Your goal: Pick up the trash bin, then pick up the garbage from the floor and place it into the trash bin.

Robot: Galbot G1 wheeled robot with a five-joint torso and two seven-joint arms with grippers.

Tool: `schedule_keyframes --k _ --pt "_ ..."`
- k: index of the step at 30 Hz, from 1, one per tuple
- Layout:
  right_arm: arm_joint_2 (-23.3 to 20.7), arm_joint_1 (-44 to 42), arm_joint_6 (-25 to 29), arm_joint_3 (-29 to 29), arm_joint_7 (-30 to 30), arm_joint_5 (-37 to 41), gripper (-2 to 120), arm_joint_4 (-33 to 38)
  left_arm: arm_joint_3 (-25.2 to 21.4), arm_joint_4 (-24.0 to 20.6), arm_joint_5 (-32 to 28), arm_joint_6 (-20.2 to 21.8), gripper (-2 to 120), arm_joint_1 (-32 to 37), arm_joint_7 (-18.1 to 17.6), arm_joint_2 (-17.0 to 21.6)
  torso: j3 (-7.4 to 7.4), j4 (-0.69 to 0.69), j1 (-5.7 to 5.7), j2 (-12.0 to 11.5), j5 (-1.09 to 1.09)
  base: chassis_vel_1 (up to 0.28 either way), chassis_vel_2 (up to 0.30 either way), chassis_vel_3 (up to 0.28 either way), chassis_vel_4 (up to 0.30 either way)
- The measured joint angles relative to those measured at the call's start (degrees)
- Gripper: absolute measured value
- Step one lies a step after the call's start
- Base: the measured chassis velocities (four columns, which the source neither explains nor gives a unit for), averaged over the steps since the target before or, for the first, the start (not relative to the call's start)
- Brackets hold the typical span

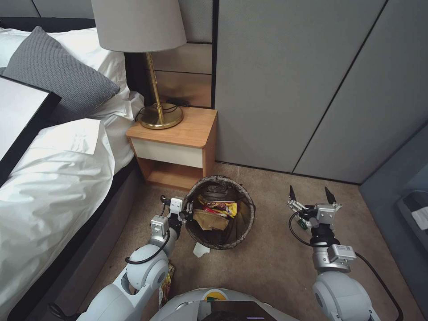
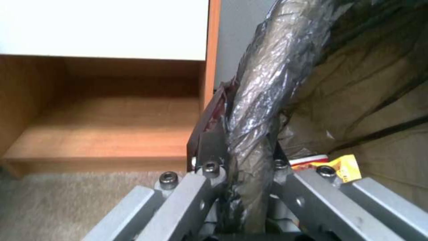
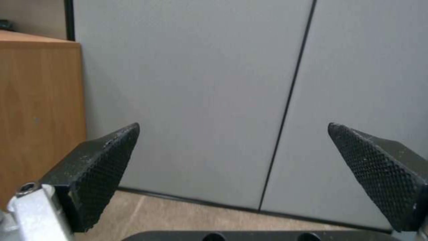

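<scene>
The trash bin (image 1: 243,223), round with a dark crinkled liner over its rim, is in front of the nightstand in the head view. My left gripper (image 1: 189,212) is shut on its near-left rim. The left wrist view shows the lined rim (image 2: 254,110) clamped between the fingers of the left gripper (image 2: 243,157). Garbage lies inside the bin: a yellow snack wrapper (image 1: 221,207) (image 2: 347,166) and a crumpled brown paper bag (image 1: 209,221). A white tissue (image 1: 200,250) lies on the floor (image 1: 267,263) just before the bin. My right gripper (image 1: 309,192) (image 3: 234,132) hangs open and empty to the right of the bin.
A wooden nightstand (image 1: 178,142) (image 2: 102,117) with a brass lamp (image 1: 158,111) stands behind the bin, and the bed (image 1: 58,178) is to its left. Grey wall panels (image 1: 312,89) (image 3: 200,83) close the back. A yellow-red wrapper (image 1: 167,281) lies by my left arm.
</scene>
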Motion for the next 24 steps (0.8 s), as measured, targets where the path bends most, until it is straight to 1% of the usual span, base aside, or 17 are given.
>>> schedule_keyframes --k 5,8,15,19,24 --pt "0.0 0.1 0.0 0.0 0.1 0.0 100 0.0 0.1 0.0 0.0 0.0 4 0.0 0.0 0.0 0.00 -0.01 0.00 0.0 0.00 -0.089 0.123 0.111 -0.119" --pt "-0.1 0.3 0.0 0.0 0.3 0.0 100 -0.1 0.3 0.0 0.0 0.1 4 0.0 0.0 0.0 0.00 0.00 0.00 0.0 0.00 -0.039 0.048 0.060 -0.035" --pt "0.0 0.9 0.0 -0.3 1.1 -0.3 100 0.0 0.6 -0.1 0.0 0.1 4 0.3 0.0 0.3 0.00 0.01 0.00 0.0 -0.01 0.000 0.000 0.000 0.000" --pt "0.1 1.1 -0.8 -0.5 1.7 -0.4 100 0.4 0.7 -0.5 -0.1 0.2 4 1.0 -0.1 0.7 -0.01 -0.01 0.00 0.0 -0.01 0.000 0.000 0.000 0.000" --pt "-0.5 1.6 -2.0 -0.2 2.5 -0.2 100 0.4 0.7 -0.6 0.0 0.2 4 1.4 0.0 0.6 0.00 0.00 0.00 0.0 -0.01 0.000 0.000 0.000 0.000"
